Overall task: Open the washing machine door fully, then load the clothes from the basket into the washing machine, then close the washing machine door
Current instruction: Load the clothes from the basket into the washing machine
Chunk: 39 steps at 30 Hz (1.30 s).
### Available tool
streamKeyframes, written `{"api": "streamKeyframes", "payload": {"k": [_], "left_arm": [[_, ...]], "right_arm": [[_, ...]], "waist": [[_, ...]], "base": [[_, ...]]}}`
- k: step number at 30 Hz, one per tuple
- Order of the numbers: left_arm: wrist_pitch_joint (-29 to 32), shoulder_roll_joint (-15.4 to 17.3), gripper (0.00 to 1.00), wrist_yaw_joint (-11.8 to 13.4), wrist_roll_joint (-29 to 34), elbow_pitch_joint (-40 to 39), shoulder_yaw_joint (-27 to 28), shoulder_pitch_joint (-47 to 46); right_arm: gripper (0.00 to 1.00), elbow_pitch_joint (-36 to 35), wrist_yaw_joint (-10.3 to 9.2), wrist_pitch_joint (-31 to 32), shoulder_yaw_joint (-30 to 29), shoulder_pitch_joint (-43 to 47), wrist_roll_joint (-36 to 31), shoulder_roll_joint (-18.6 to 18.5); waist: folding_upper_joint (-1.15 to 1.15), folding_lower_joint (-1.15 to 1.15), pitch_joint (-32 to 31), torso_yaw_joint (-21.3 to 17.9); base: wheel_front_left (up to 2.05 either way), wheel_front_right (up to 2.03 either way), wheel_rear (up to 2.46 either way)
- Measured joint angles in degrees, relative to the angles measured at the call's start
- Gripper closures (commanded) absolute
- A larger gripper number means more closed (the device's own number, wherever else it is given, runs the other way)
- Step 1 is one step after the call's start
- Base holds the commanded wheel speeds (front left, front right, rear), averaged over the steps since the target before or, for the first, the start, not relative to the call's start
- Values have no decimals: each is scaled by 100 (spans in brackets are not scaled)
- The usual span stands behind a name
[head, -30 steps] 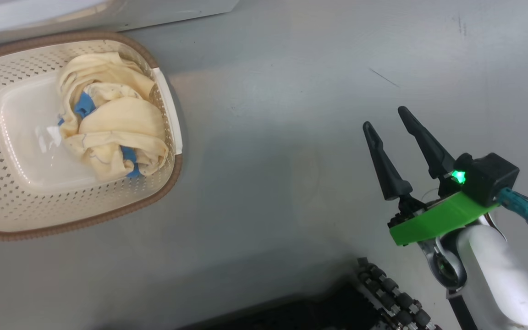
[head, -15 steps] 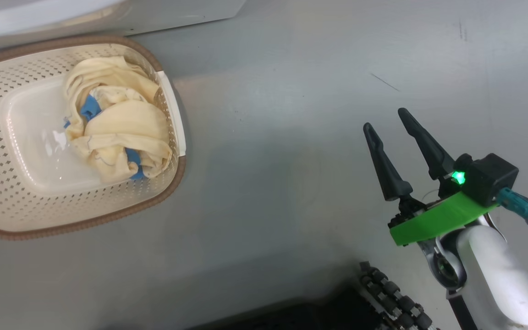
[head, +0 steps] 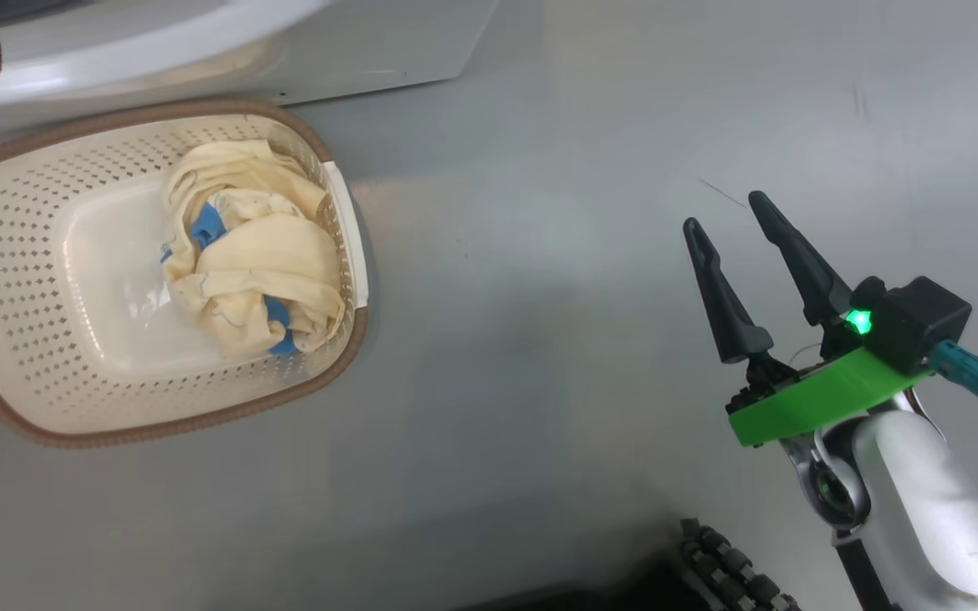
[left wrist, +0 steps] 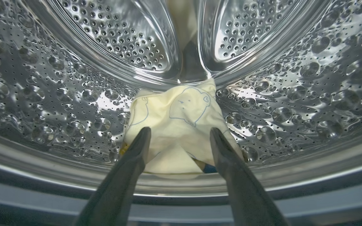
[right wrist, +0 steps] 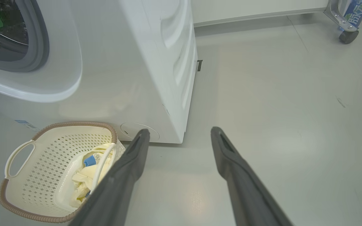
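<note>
Inside drum (left wrist: 74, 94), left gripper (left wrist: 179, 129) is spread wide and holds nothing; one garment (left wrist: 174, 110) lies on the drum bottom just past its tips. Right gripper (head: 724, 210) is wide too, empty, over floor (head: 540, 339). More clothes (head: 260, 255) sit in basket (head: 158, 433) by washer (right wrist: 121, 78). Best to pull left arm straight out without snagging fabric, then pinch the basket pile deep.

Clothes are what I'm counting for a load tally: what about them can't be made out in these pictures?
- Head view: the clothes in the basket lie bunched; folds hide how many pieces.
- Right wrist view: a finger of the right gripper covers part of that heap.
- Left wrist view: the drum lip and the fingers of the left gripper hide the lower edge of the garment inside.
</note>
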Motion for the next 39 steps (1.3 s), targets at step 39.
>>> {"api": "streamKeyframes", "payload": {"k": [39], "left_arm": [[-423, -244, 0, 265, -307, -3644, 146, 4682]], "right_arm": [[0, 188, 0, 0, -416, 1014, -75, -88]], "waist": [[0, -1, -2653, 636]], "base": [[0, 0, 0]]}}
